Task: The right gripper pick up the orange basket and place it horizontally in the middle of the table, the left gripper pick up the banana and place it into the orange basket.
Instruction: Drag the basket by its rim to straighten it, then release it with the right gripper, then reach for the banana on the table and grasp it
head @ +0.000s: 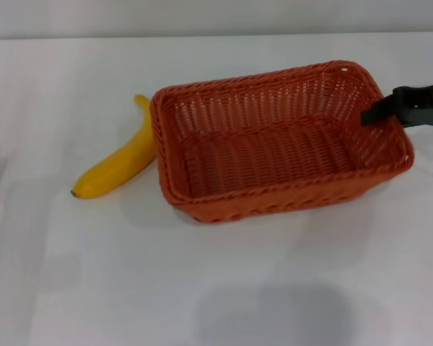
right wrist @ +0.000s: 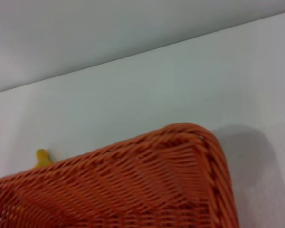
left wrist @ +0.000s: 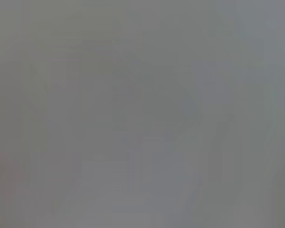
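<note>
The orange basket [head: 274, 144] stands lengthwise across the middle of the white table [head: 202, 288], its opening facing up. My right gripper [head: 390, 108] reaches in from the right edge and overlaps the basket's right rim, with a black tip over the inside of that wall. In the right wrist view the basket [right wrist: 133, 185] fills the lower part from close up. The yellow banana [head: 119, 162] lies on the table against the basket's left end, and its tip [right wrist: 42, 157] peeks out behind the basket. The left gripper is out of view, and the left wrist view is plain grey.
The back edge of the table [head: 216, 36] runs along a pale wall. A soft dark shadow [head: 274, 313] lies on the tabletop in front of the basket.
</note>
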### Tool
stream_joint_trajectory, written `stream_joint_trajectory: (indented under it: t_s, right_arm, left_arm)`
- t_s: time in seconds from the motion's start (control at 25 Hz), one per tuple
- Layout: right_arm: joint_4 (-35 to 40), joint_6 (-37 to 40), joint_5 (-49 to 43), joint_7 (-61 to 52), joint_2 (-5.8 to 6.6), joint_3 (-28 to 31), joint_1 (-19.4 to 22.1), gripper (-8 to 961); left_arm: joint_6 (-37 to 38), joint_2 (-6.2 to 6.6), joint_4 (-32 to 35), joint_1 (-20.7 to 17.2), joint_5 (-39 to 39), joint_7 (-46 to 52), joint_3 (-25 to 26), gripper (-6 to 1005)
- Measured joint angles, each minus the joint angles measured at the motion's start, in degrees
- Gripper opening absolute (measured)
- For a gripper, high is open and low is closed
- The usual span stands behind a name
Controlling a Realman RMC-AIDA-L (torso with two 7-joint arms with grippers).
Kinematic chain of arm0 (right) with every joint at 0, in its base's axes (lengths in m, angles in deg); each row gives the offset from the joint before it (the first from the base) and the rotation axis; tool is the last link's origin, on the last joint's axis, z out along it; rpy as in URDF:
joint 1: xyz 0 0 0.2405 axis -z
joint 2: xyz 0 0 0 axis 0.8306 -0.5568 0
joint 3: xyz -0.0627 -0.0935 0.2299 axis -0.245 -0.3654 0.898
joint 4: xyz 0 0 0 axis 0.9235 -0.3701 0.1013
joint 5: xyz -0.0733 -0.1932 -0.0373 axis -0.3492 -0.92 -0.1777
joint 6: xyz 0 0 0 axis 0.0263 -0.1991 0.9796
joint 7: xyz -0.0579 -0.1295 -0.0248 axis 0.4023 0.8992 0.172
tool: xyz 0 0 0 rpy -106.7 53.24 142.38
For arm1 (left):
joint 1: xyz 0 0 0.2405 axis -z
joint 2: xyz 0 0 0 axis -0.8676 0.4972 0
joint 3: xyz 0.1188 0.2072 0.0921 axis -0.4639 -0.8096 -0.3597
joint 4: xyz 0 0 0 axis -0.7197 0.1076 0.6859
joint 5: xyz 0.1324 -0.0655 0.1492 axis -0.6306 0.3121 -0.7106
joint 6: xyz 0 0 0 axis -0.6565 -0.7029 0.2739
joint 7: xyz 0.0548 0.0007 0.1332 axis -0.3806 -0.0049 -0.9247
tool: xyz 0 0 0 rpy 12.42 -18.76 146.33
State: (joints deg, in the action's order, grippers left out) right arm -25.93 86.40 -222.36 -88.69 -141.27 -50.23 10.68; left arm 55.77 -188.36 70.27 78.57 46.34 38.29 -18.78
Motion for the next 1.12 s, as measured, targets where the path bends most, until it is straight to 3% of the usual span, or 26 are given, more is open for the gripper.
stream_joint_trajectory:
  t_s: [0.04,0.48,0.72,0.88,1.0,1.12]
  right_arm:
    - [0.18,-0.01,0.35,0.02,0.0,-0.1,0.17,200]
    - [1.5,-0.1,7.83,0.12,-0.17,-4.28,2.4,610]
    - [8.45,-2.72,14.83,0.36,0.45,-4.0,7.61,711]
    - [10.67,-5.96,24.94,1.47,1.3,-3.95,13.06,743]
    - [10.56,-8.63,33.54,4.99,1.25,-3.95,16.79,741]
    - [9.78,-11.38,40.86,10.82,0.45,-3.95,19.93,739]
  left_arm:
    - [0.0,0.0,0.0,-0.03,0.01,0.0,0.0,861]
    - [-0.01,0.0,0.0,-0.42,0.01,0.0,-0.01,862]
    - [-0.01,0.0,0.0,-0.65,0.08,0.0,0.0,862]
    - [-0.01,0.0,0.0,-0.81,0.99,0.0,0.0,862]
    - [-0.01,0.0,0.0,-0.85,1.57,0.0,0.0,861]
    - [-0.01,0.0,0.0,-0.88,1.6,0.0,0.0,861]
